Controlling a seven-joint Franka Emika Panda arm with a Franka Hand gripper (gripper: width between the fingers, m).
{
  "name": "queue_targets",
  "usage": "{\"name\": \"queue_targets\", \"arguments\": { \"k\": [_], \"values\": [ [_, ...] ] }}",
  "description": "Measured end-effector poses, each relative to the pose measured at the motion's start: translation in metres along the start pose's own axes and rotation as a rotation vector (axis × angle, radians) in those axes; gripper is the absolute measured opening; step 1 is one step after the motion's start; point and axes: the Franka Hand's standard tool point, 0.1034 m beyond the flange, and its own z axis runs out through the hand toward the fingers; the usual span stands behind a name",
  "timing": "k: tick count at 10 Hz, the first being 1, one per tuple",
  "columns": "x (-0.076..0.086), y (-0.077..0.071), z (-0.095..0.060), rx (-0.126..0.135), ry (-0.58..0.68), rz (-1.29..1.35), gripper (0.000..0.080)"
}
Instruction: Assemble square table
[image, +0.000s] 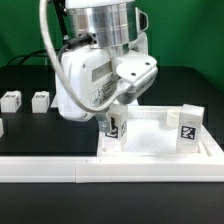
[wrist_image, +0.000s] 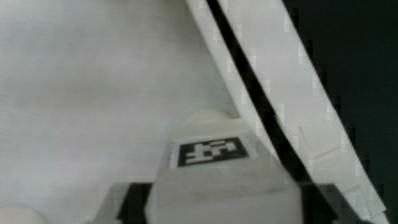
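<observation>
Wrist view: gripper (wrist_image: 228, 202) pinches blocky white tagged leg (wrist_image: 212, 152)

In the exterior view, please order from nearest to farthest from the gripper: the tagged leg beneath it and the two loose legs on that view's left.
1. Tagged leg, at the gripper, centre.
2. Inner loose leg, exterior view's left.
3. Outer loose leg, farthest left.

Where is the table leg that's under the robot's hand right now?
In the exterior view, the leg stands on the square top at a corner on that view's left, gripped by the hand; a second leg stands toward the right.
</observation>
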Motion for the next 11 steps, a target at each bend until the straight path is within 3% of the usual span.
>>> {"name": "queue_targets", "arguments": {
  "k": [3, 4, 5, 6, 7, 11],
  "values": [
    [0.0007, 0.0009, -0.0003, 0.003, 0.014, 0.034, 0.0313],
    [0.0006, 0.0013, 0.0007, 0.001, 0.014, 0.035, 0.0402],
    [0.0007, 0.0015, 0.0012, 0.001, 0.015, 0.035, 0.0402],
    [0.0007, 0.0017, 0.0016, 0.0, 0.015, 0.034, 0.0584],
    [0.0008, 0.0018, 0.0019, 0.0, 0.016, 0.034, 0.063],
    [0.0007, 0.0022, 0.0028, -0.001, 0.016, 0.034, 0.0649]
  ]
}}
